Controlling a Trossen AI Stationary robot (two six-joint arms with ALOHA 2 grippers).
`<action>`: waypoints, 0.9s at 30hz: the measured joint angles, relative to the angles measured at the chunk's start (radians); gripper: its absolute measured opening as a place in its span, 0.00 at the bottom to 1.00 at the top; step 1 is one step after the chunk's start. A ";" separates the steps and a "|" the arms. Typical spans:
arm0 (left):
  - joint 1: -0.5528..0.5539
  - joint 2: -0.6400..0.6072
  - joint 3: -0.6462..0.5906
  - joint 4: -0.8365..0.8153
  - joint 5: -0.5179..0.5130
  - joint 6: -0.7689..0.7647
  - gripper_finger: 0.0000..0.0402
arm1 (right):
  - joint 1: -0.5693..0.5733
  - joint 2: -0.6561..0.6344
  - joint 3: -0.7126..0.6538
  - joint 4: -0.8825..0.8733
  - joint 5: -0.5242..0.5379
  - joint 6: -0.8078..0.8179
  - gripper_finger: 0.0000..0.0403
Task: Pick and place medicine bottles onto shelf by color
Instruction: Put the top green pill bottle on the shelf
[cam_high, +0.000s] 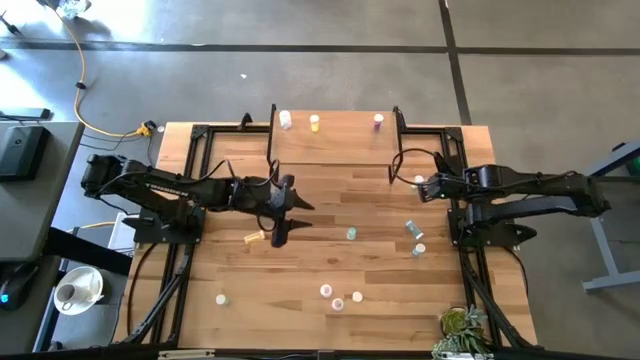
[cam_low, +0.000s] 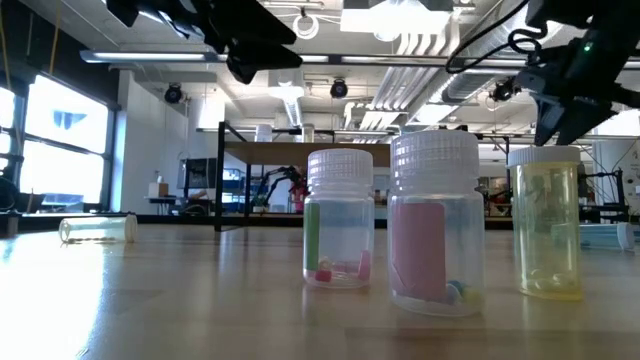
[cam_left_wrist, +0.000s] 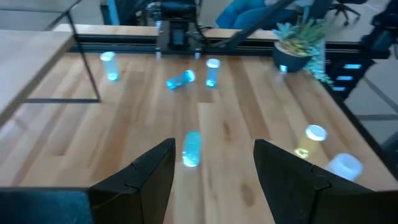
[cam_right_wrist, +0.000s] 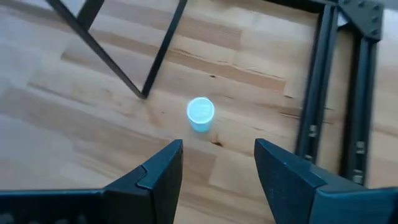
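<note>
While the shelf stands at the far edge of the table with three bottles lined along its back — a white one, a yellow one and a purple one — both arms are held above the tabletop with nothing gripped. The left gripper is seen with its fingers spread apart; a blue-teal bottle stands just ahead of them, in line with the gap, and an orange bottle lies just beside the gripper. Further ahead, three more teal bottles are scattered, one of them tipped over. The right gripper is likewise open, and a capped teal bottle stands upright just beyond its fingertips, near a black shelf leg. Close to the low camera three upright bottles are grouped — green-labelled, pink and yellow.
</note>
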 joint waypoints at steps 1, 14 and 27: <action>-0.010 0.000 0.000 0.000 -0.001 0.000 0.52 | -0.011 -0.005 -0.014 0.030 -0.004 0.000 0.47; -0.093 0.000 0.000 0.000 -0.011 0.020 0.52 | -0.159 -0.003 -0.143 0.311 -0.002 -0.062 0.47; -0.107 0.000 0.000 -0.001 -0.077 0.020 0.52 | -0.197 -0.003 -0.256 0.448 -0.003 -0.037 0.47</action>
